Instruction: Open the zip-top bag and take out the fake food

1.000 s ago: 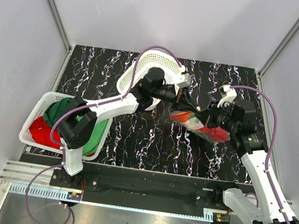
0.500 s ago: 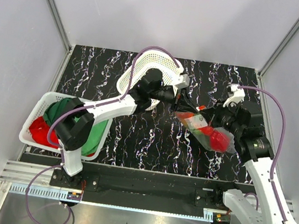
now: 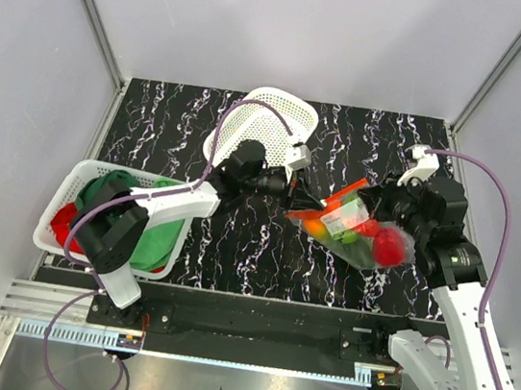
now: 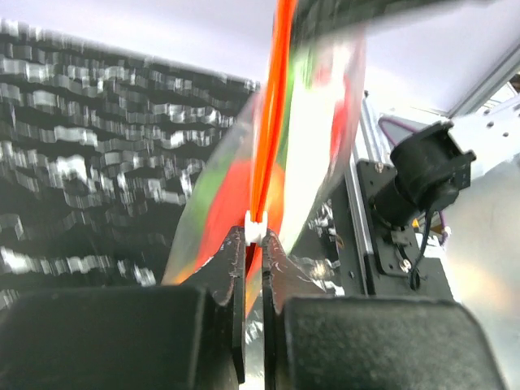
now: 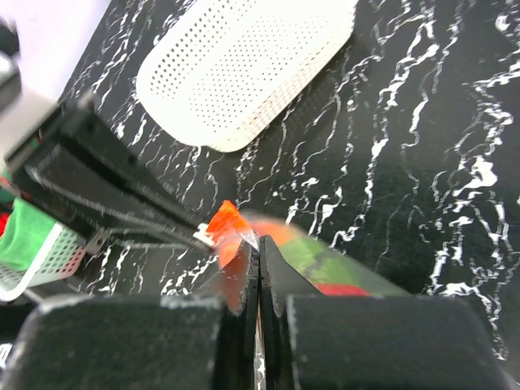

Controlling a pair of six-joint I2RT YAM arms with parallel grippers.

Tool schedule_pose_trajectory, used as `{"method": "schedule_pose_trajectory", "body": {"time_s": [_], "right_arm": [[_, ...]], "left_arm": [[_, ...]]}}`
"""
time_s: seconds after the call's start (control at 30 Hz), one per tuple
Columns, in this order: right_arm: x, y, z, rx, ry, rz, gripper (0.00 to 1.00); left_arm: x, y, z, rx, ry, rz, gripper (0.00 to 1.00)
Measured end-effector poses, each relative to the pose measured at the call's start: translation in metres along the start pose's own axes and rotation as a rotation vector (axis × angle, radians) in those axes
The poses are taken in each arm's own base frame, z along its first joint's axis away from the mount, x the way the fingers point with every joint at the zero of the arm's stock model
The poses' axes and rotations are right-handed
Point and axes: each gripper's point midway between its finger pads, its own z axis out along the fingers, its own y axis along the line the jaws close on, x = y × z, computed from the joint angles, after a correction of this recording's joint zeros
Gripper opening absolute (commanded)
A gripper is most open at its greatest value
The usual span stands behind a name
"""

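Note:
The clear zip-top bag [image 3: 351,229] hangs in the air between both arms above the middle right of the table, with red, orange and green fake food [image 3: 382,244] inside it. Its orange zip strip [image 4: 276,97] runs up the left wrist view. My left gripper [image 3: 296,201] is shut on the white slider tab [image 4: 255,231] partway along the strip. My right gripper [image 3: 374,198] is shut on the bag's top edge near the strip's right end; the bag [image 5: 325,252] shows blurred at its fingertips in the right wrist view.
A white mesh basket [image 3: 255,126] lies tipped at the back middle, also in the right wrist view [image 5: 244,65]. Another white mesh basket [image 3: 71,193] at the left edge holds red and green folded cloths. The black marbled table [image 3: 235,240] lies below.
My left gripper has slid back to the left along the zip strip with the slider. My right gripper has shifted right and up, and the bag now hangs lower with its contents sagging.

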Motion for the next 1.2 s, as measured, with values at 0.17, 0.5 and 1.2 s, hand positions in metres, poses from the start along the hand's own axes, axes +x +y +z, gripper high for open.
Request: {"method": "schedule_pose_trajectory", "body": {"time_s": [0.17,0.5,1.2], "right_arm": [[-0.006,-0.003,-0.002,0.024,-0.016,-0.011,0.00],[-0.008,-0.012,-0.003,0.074,-0.022,-0.025,0.00],[-0.027,0.026,-0.019,-0.131,-0.148,-0.116,0.00]], "left_arm": [[0.036,-0.003,-0.019,-0.074,0.035,-0.073,0.00],[0.090,-0.017,-0.054,-0.174,0.092,-0.167,0.00],[0.092,-0.061,-0.084,-0.288,0.145,-0.195,0.50]]}}
